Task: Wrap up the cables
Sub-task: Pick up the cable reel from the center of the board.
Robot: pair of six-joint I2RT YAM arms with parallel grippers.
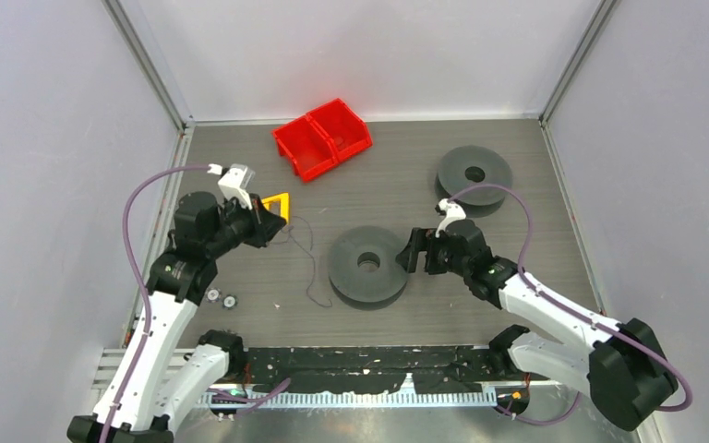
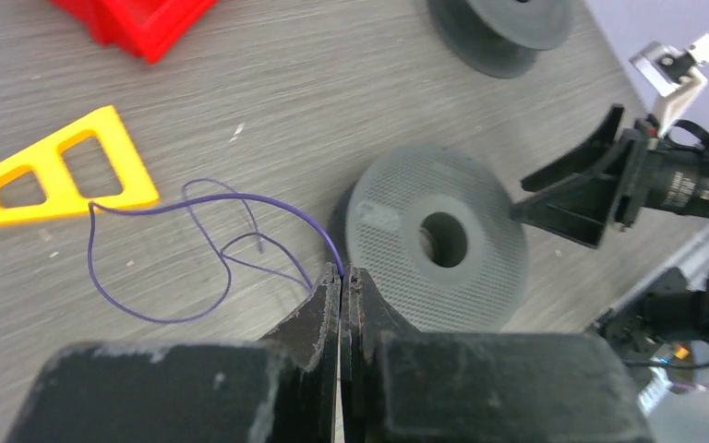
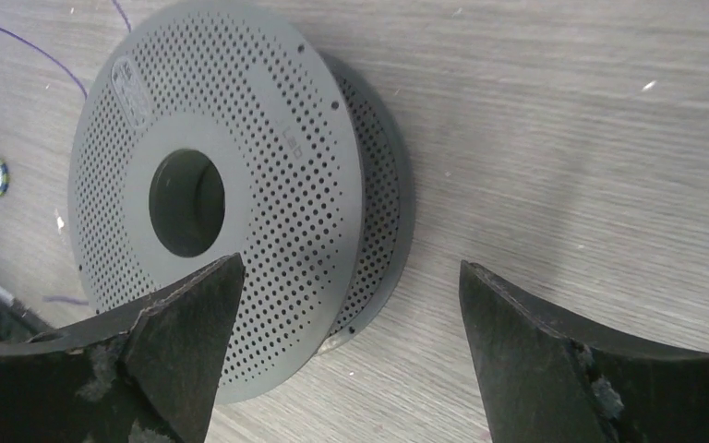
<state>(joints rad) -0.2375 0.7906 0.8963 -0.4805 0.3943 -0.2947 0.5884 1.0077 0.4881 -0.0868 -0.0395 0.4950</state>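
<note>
Left gripper [image 1: 272, 226]: centre left of the top view. Its jaws are pressed together, pinching one end of the cable [image 2: 231, 196] at their tips.

Triangle [image 1: 278, 205]: flat yellow plastic frame with cut-outs. It lies on the worktop [image 1: 397, 175], just beside the left gripper.

Cable: thin violet wire. It runs in loose loops over the grey wood-grain worktop, between the triangle and the spool [image 1: 351, 272]. One loop touches the triangle's corner.

Bin [image 1: 323, 138]: red plastic, upper centre, turned at an angle. It has two open-topped compartments side by side, and only red floor shows in each.

Spool: dark grey disc at centre, lying flat. It has a perforated face and a round centre hole.

Right gripper [image 1: 413, 251]: at the spool's right rim. Its jaws are spread wide and hold nothing. In the right wrist view, one finger sits over the perforated face and the other over bare worktop. Whether they touch the spool cannot be told.

Far spool [image 1: 494, 175]: same form, upper right, well apart.
</note>
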